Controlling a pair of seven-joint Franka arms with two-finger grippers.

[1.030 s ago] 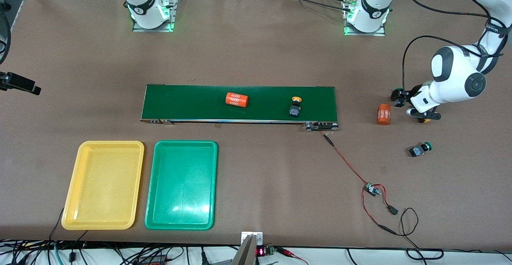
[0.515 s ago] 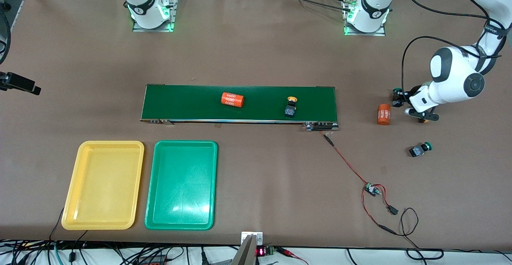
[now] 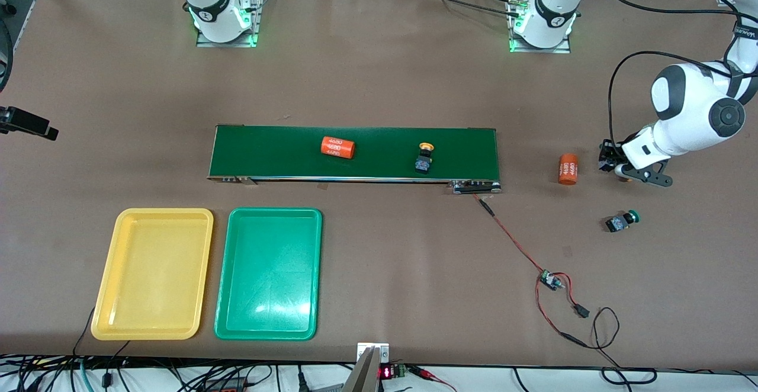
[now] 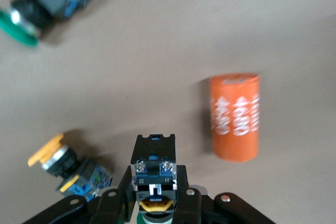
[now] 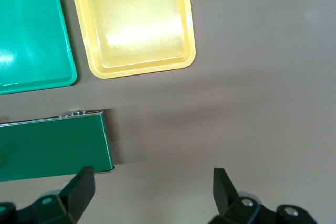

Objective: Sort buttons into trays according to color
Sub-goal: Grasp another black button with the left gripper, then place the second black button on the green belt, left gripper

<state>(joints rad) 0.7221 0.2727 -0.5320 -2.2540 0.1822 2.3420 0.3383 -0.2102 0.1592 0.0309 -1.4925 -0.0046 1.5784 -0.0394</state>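
My left gripper [image 3: 611, 164] [image 4: 155, 182] is shut on a green-capped button [image 4: 154, 167] just above the table, toward the left arm's end. A yellow button [image 4: 62, 162] lies on the table beside it. Another green button [image 3: 621, 221] [image 4: 39, 4] lies nearer the front camera. A second yellow button [image 3: 423, 158] rides on the dark-green belt [image 3: 266, 152]. The yellow tray [image 3: 153, 273] [image 5: 137, 19] and green tray [image 3: 269, 273] [image 5: 29, 24] sit empty side by side. My right gripper [image 5: 152, 192] hangs open high over the table by the belt's end.
One orange cylinder [image 3: 337, 147] lies on the belt and another [image 3: 568, 169] [image 4: 234, 116] on the table near my left gripper. A red-and-black wire [image 3: 515, 244] runs from the belt's end to a small circuit board [image 3: 551, 279].
My left gripper has shut on the green button and shifted with it toward the left arm's end. The belt has carried the cylinder and yellow button toward the right arm's end.
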